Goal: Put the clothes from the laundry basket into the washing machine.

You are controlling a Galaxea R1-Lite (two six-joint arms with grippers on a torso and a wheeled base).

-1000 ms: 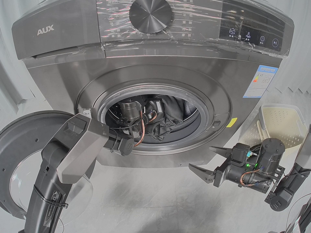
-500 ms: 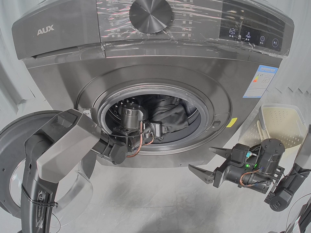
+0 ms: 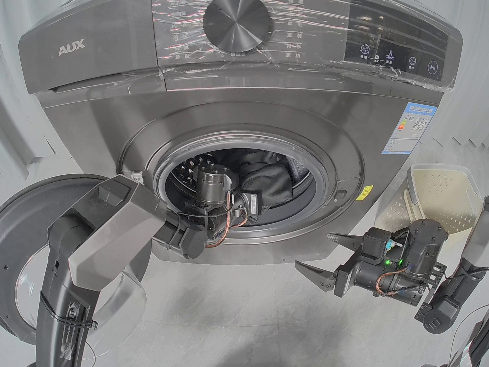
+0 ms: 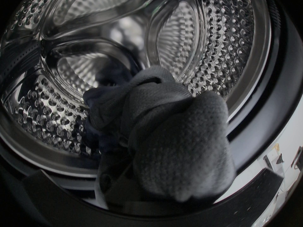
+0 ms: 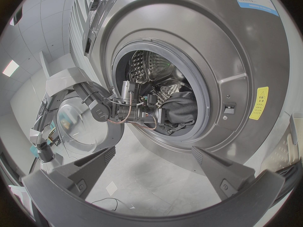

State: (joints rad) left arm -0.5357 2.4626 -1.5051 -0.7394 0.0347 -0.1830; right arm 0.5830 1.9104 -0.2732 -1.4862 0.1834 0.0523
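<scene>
The grey washing machine (image 3: 102, 123) stands with its round door (image 3: 25, 230) swung open to the left. A dark garment (image 3: 267, 182) lies bunched in the drum mouth, partly over the lower rim. My left gripper (image 3: 254, 200) is at the drum opening, pressed into that garment; in the left wrist view the dark garment (image 4: 176, 142) covers the gripper's end, with the perforated drum (image 4: 221, 48) behind. My right gripper (image 3: 314, 252) hangs open and holds nothing, low in front of the machine, right of the opening. The cream laundry basket (image 3: 448, 200) stands tilted to the right.
The open door (image 5: 82, 123) juts out on the left beside my left arm. Grey floor (image 3: 244, 312) spreads in front of the machine. The basket's visible inside shows no clothes. A yellow sticker (image 3: 364, 192) and the door latch sit right of the opening.
My left arm pulled back from deep inside the drum, then edged slightly in again. The dark garment went from hanging low over the rim to bunched higher. The right arm barely moved.
</scene>
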